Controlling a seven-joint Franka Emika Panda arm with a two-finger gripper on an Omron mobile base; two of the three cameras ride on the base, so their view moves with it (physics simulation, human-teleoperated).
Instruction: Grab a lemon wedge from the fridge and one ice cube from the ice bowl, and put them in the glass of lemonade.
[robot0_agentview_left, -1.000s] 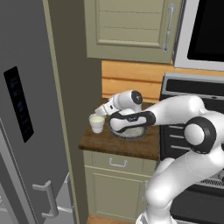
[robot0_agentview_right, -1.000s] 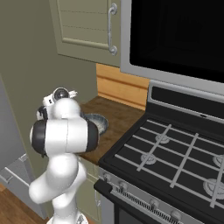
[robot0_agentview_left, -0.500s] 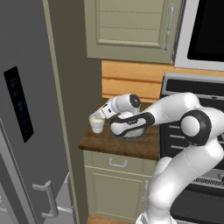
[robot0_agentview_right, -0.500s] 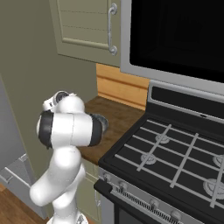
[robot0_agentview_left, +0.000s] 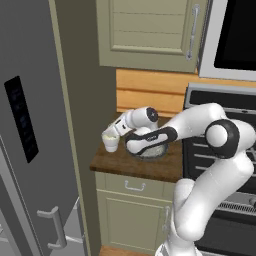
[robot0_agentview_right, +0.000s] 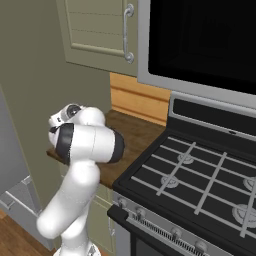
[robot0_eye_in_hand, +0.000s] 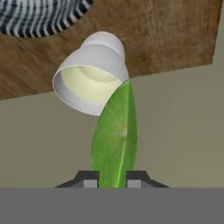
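Gripping the lemon wedge (robot0_eye_in_hand: 114, 140) between its two dark fingertips, the hand (robot0_eye_in_hand: 112, 178) hangs just over the glass of lemonade (robot0_eye_in_hand: 89, 74), with the green wedge's tip reaching the rim nearest the camera. Seen from the left base view, the hand (robot0_agentview_left: 116, 131) sits at the glass of lemonade (robot0_agentview_left: 110, 140), which stands on the wooden countertop (robot0_agentview_left: 131, 165) near its left edge, just beside the ice bowl (robot0_agentview_left: 148, 150). The white forearm crosses over that bowl. In the hand view the ice bowl (robot0_eye_in_hand: 35, 16) shows as a striped rim at the upper left, close to the cup. To the left stands the grey fridge (robot0_agentview_left: 35, 150) with its black panel.
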